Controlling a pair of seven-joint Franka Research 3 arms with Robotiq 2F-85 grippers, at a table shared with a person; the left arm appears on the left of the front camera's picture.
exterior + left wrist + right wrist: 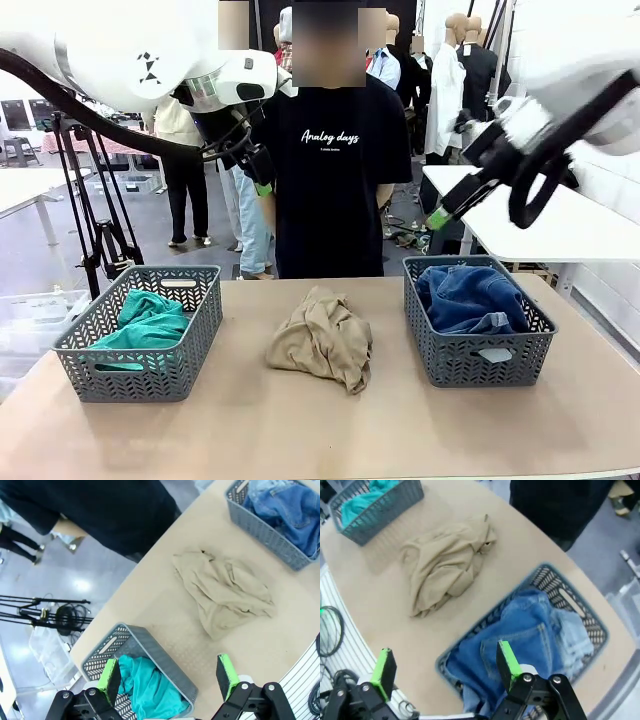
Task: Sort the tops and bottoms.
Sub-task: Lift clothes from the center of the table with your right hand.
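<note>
We see a table (300, 420) with two grey baskets and a tan top (322, 338) lying crumpled on the bare surface between them, touching neither. The left basket (140, 335) holds the teal shirt (148, 320), bunched toward its middle and far side. The right basket (478, 322) holds the dark shorts (470, 298), and in our right wrist view a back pocket shows on the darker denim, with the pale shorts (572, 635) tucked beside them toward the basket's far side. Both our arms are raised well above the table. Our left gripper (256, 172) hangs up high in front of the person's shoulder, fingers spread and holding nothing; in the left wrist view its green pads (228, 675) stand wide apart, with the teal shirt and its basket below them and the tan top farther out on the table. Our right gripper (447, 205) sits high near the right basket's far edge, also released and empty; in the right wrist view its pads (508, 665) are wide apart above the denim, one over the dark shorts and the other over the table's near edge. The person (335, 180) in a black T-shirt stands at the far side of the table, just behind the tan top.
</note>
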